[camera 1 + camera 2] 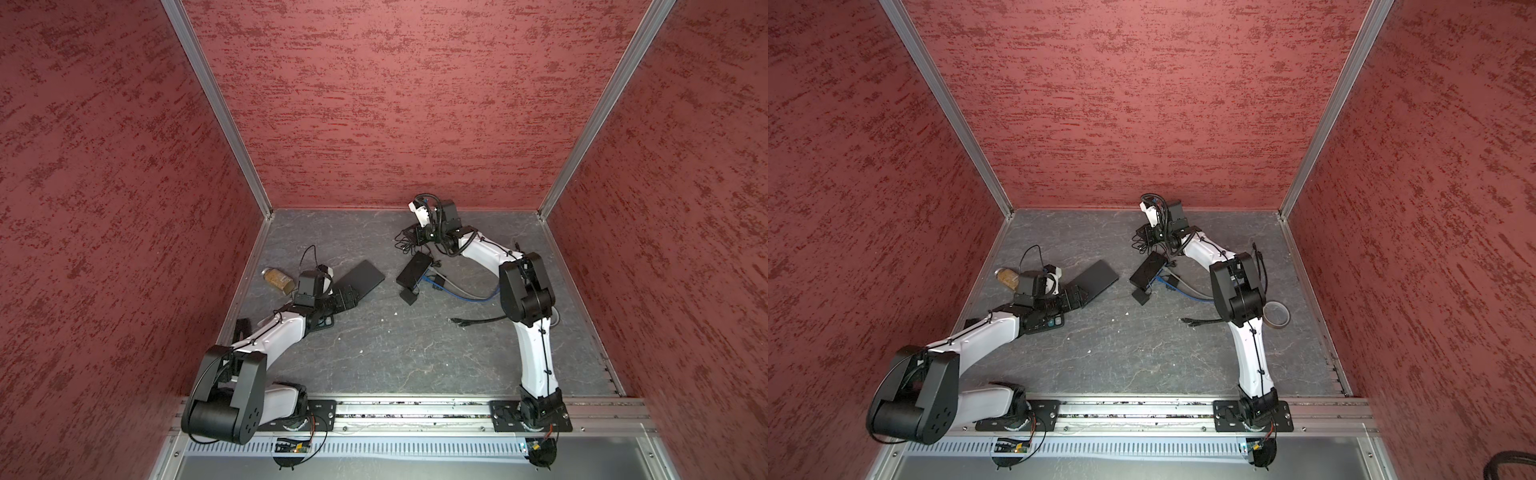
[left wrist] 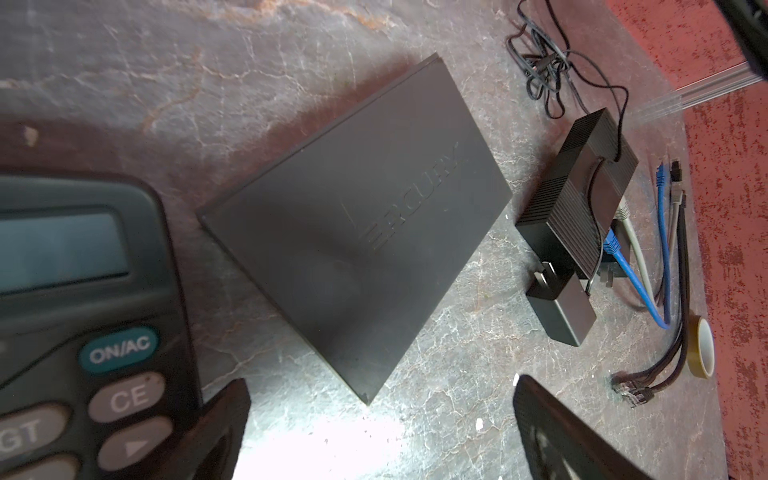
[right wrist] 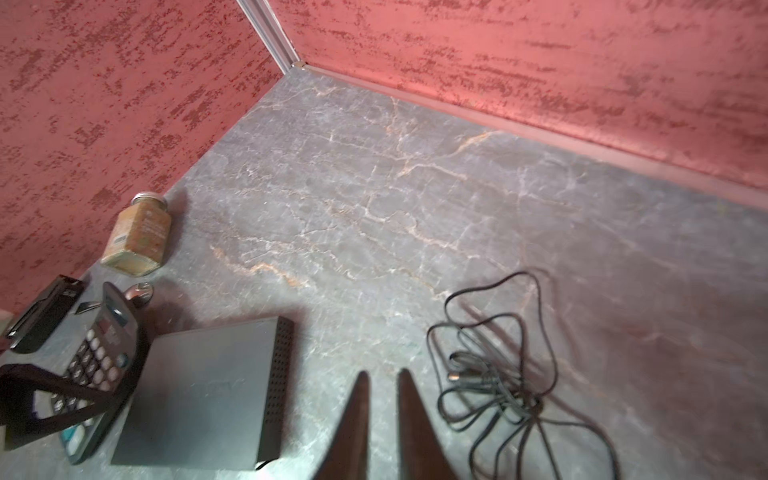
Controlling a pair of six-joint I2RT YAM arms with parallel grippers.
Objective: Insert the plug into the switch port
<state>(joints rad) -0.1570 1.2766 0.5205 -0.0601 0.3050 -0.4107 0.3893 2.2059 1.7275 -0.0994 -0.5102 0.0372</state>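
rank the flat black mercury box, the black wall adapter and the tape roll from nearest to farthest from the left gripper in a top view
From the left gripper, in a top view:
1. flat black Mercury box: right at the open fingertips, just beyond them.
2. black wall adapter: mid-scene, off to the right.
3. tape roll: far off to the right.

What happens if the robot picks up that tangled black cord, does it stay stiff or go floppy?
Probably floppy: the cord lies in loose, thin loops on the table. It likely comes up as one clump, since the loops cross and knot together. It looks light, so a push would probably just drag it.
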